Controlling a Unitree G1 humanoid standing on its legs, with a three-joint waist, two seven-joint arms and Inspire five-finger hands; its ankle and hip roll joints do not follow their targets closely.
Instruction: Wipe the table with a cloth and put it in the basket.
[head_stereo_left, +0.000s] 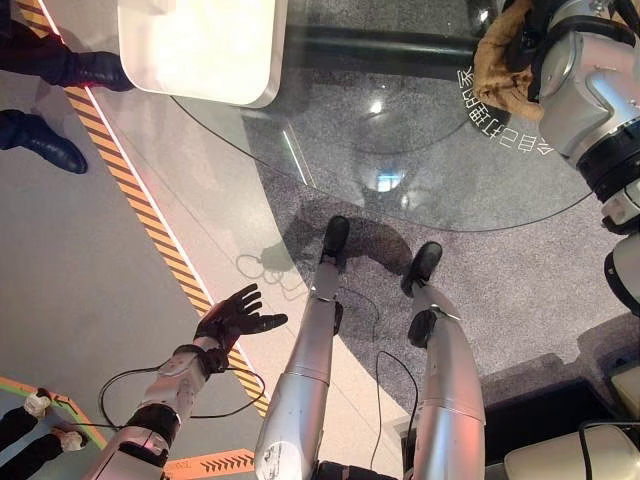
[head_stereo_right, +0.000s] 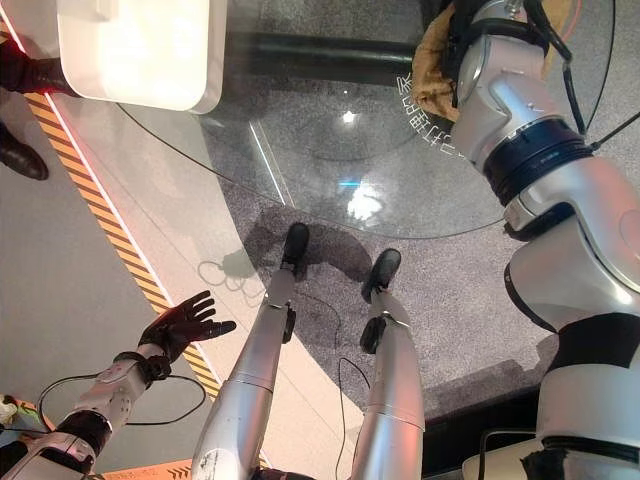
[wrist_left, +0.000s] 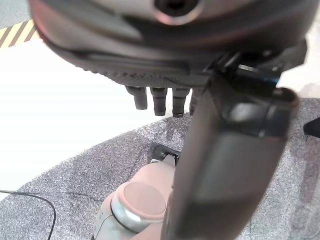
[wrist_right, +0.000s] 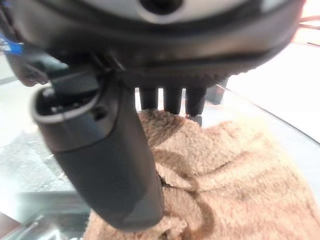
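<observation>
At the far left, a person's dark shoes (head_stereo_left: 55, 145) stand on the grey floor beyond a yellow-and-black striped line (head_stereo_left: 140, 195) that runs diagonally from far left toward the near middle. Low on the left, the left hand (head_stereo_left: 232, 318) hangs over that line, well apart from the table, with its fingers spread wide and nothing in it; its wrist view shows straight fingertips (wrist_left: 159, 102) above speckled grey carpet (head_stereo_left: 520, 285).

A white, round-cornered basket (head_stereo_left: 200, 45) sits at the far left of the round glass table (head_stereo_left: 400, 150), overhanging its left edge. White writing (head_stereo_left: 505, 120) curves along the glass near the right side; it is too small and reversed to read.

At the far right of the table lies the tan fleecy cloth (wrist_right: 235, 170), bunched on the glass. The right hand (wrist_right: 170, 97) is at it: its wrist view shows the fingers reaching down onto the pile and the thumb lying across its near side, but whether they grip the cloth or merely press on it I cannot tell.
</observation>
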